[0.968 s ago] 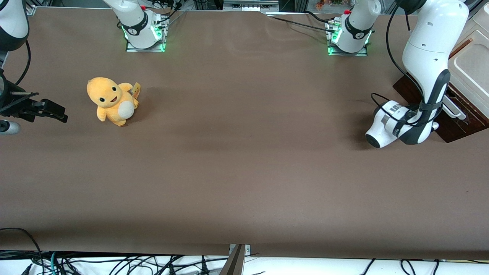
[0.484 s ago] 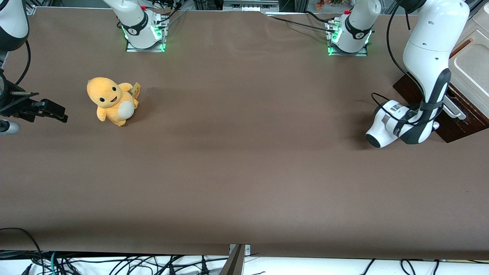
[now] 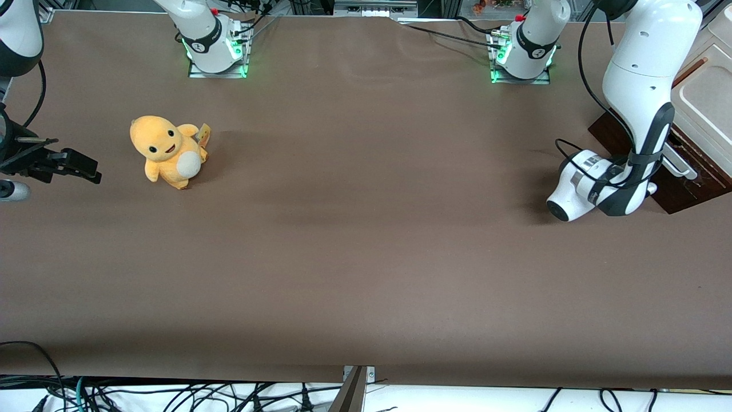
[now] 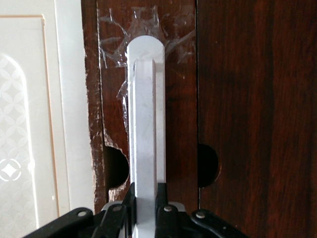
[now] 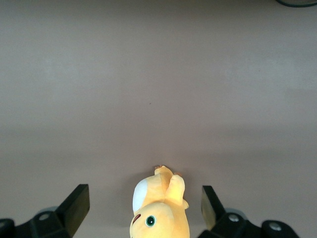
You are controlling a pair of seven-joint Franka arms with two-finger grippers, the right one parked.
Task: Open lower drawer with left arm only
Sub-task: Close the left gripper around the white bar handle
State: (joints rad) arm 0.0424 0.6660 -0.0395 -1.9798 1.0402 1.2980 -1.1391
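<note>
The gripper (image 4: 145,201) is closed tight on the handle (image 4: 145,119) of the lower drawer (image 4: 233,99). One black finger (image 4: 130,198) sits on each side of the whitish bar, touching it. The bar runs long and straight away from the gripper, and its rounded end is the part farthest from the fingers. The dark brown drawer front lies flat right under the bar, so the drawer is straight ahead of the gripper and very close.

In the front view, the left arm (image 3: 640,86) bends down low at its own end of the table (image 3: 366,257), with its wrist (image 3: 589,186) just beside the dark drawer front (image 3: 680,189). The drawer looks shut or nearly shut. I think the next move is a straight pull away from the cabinet, so the bar does not slip out.

A yellow plush toy (image 3: 166,151) sits well apart, toward the parked arm's end.
</note>
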